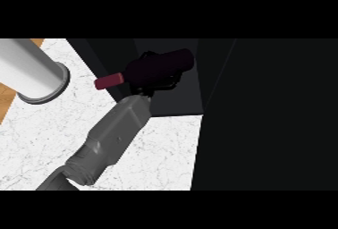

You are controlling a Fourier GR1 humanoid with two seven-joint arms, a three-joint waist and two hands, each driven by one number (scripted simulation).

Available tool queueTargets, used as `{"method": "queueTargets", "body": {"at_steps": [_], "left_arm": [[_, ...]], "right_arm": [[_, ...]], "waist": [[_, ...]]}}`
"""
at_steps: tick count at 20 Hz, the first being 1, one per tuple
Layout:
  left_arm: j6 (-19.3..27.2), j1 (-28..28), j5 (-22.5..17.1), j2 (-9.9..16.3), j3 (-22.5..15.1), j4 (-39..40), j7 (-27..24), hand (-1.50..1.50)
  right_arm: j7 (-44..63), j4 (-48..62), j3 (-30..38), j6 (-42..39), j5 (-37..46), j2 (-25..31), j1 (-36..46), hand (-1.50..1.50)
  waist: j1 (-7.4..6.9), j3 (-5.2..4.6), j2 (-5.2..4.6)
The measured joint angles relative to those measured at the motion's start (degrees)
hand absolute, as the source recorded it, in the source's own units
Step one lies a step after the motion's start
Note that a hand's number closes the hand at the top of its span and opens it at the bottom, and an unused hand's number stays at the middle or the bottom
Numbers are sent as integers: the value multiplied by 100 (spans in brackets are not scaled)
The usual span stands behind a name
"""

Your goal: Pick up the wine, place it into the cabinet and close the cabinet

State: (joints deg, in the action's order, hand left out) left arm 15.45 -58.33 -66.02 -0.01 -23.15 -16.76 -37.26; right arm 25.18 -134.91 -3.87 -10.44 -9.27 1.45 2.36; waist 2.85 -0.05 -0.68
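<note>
The wine bottle (165, 65) is dark with a red cap (109, 82). It lies tilted on its side, cap pointing left, at the mouth of the dark cabinet (181, 98) in the upper middle. My left hand (144, 91) is shut on the bottle's body from below, its black fingers curled round it and partly hidden against the dark glass. The grey forearm (116, 132) rises from the lower left to that hand. I cannot tell whether the bottle touches the cabinet's floor. My right hand does not show.
A wide black panel (271, 116), cabinet front or door, fills the right side. A pale grey cylinder (30, 67) with a flanged end lies at the upper left on the white marble counter (162, 154). A wood strip (6, 100) runs along the left edge.
</note>
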Motion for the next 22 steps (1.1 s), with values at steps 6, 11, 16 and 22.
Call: {"method": "queueTargets", "body": {"at_steps": [6, 11, 16, 22], "left_arm": [[3, -215, -122, 4, -20, 232, 68, 150], [-6, -158, -295, 2, -99, 235, 4, 150], [86, -41, -448, 1, -327, 132, 4, 150], [228, 233, -676, 3, -749, -209, -4, 150]], "right_arm": [[-118, 138, 9, -107, -108, 27, 79, -150], [-173, 270, -55, -109, -68, -6, 188, -150], [-108, 330, -87, -97, -110, -10, 337, -150], [-31, 240, -186, -108, -152, -17, 354, -150]], "waist": [[115, 2, -33], [205, 2, -57], [290, 1, -75], [420, -3, -91]]}}
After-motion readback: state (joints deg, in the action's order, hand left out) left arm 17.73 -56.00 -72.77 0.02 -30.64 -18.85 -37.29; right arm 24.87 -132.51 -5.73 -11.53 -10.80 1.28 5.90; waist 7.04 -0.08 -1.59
